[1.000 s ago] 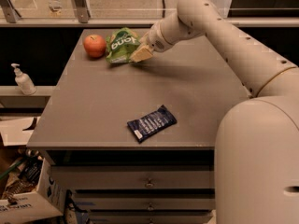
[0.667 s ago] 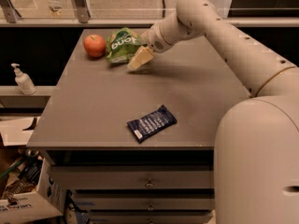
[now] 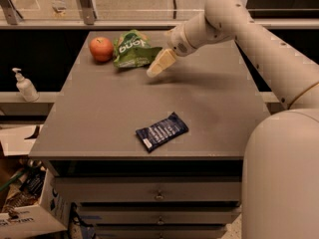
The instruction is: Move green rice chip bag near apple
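Note:
The green rice chip bag (image 3: 132, 49) lies on the grey table (image 3: 209, 103) at its back left. It sits right beside the red-orange apple (image 3: 101, 49), which is on its left. My gripper (image 3: 158, 65) hovers just right of the bag's lower right corner, a little apart from it and pointing down-left. It is open and holds nothing.
A flat dark blue snack wrapper (image 3: 161, 131) lies near the table's front edge. A soap dispenser (image 3: 24, 85) stands on a ledge to the left. Boxes and clutter (image 3: 25, 203) sit on the floor at the lower left. Drawers (image 3: 159, 193) run under the table top.
My gripper has drawn back from the bag, moving to the right. The bag stays put next to the apple.

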Controlling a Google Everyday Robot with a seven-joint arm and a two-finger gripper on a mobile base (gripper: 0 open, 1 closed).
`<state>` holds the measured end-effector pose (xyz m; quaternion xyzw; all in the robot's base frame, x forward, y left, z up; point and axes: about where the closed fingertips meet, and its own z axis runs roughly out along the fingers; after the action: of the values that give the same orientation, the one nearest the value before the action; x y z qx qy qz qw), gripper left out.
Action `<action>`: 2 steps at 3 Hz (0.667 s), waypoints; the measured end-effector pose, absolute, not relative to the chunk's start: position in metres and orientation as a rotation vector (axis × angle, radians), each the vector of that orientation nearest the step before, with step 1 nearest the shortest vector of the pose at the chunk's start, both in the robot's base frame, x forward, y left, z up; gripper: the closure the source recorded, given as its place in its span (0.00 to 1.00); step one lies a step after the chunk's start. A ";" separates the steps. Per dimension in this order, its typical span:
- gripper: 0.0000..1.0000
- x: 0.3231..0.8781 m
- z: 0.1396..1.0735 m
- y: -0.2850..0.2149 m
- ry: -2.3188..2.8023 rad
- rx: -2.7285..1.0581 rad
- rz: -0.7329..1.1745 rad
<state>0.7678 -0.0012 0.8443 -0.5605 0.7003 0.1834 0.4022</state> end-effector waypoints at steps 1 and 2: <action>0.00 0.754 0.851 -0.030 1.753 -1.395 0.511; 0.00 0.739 0.859 -0.065 1.728 -1.386 0.556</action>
<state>0.7390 -0.0654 0.8588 -0.5518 0.6882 0.2214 0.4157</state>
